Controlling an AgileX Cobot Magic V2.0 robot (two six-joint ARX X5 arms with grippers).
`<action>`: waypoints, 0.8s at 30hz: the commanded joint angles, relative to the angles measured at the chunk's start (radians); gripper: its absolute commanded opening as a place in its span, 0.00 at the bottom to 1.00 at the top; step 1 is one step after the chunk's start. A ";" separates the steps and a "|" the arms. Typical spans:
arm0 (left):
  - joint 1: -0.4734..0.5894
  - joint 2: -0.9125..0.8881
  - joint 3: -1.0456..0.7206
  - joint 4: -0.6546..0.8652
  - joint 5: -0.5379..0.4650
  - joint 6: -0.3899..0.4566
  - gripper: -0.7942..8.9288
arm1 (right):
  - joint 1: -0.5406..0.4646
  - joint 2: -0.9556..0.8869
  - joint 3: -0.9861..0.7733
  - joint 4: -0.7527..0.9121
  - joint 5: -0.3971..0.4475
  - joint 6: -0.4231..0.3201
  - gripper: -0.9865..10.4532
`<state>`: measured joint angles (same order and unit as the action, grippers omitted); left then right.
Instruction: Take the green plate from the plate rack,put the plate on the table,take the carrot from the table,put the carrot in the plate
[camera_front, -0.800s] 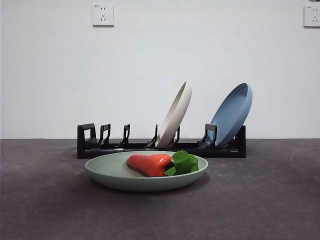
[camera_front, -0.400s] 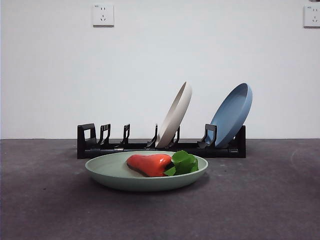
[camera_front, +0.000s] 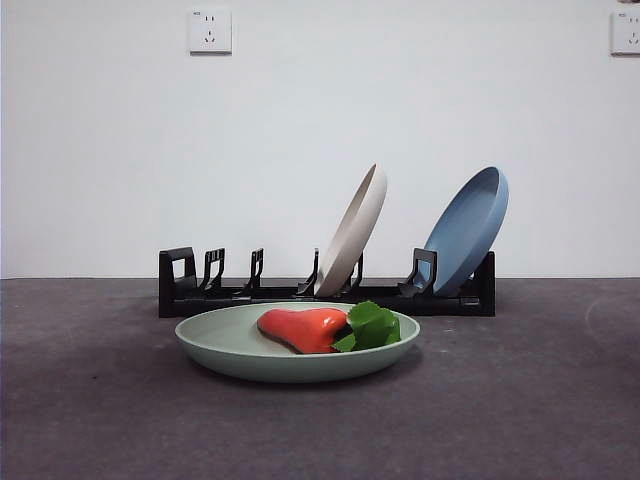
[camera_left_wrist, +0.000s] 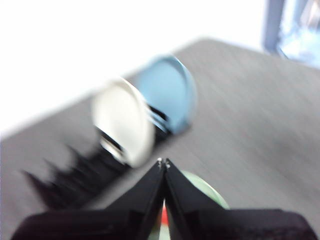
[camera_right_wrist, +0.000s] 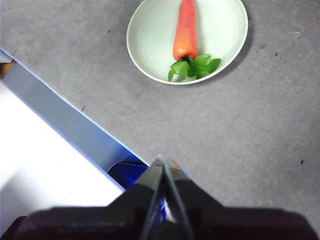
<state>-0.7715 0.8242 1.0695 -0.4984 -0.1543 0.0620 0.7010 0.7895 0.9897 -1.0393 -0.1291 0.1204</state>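
carrot (camera_front: 300, 329) crosswise, leaves rightward

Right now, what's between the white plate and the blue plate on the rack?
Only black rack prongs; between the cream-white plate and light blue plate, no plate stands, per the front view.

Cream plate (camera_front: 352, 232), blue plate (camera_front: 466, 230) tilted upright; two wall sockets (camera_front: 210, 31).

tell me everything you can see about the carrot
The carrot is a small toy with a glossy orange-red tapered body and a bright green leafy top; it looks like plastic. It lies on its side inside the green plate, resting on the plate's floor, with its leaves near the rim. The right wrist view shows all but its tip, lying across the middle of the plate. No gripper touches it.
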 joint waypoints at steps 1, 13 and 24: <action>0.178 -0.051 -0.003 0.045 0.071 0.056 0.08 | 0.002 0.000 -0.003 0.006 0.001 0.005 0.09; 0.662 -0.372 -0.261 0.297 0.157 0.135 0.08 | 0.002 -0.001 -0.003 0.006 0.001 0.005 0.09; 0.754 -0.652 -0.836 0.596 0.157 0.085 0.08 | 0.002 -0.001 -0.003 0.006 0.001 0.005 0.09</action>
<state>-0.0227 0.1848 0.2623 0.0822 0.0006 0.1654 0.7010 0.7895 0.9897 -1.0393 -0.1291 0.1204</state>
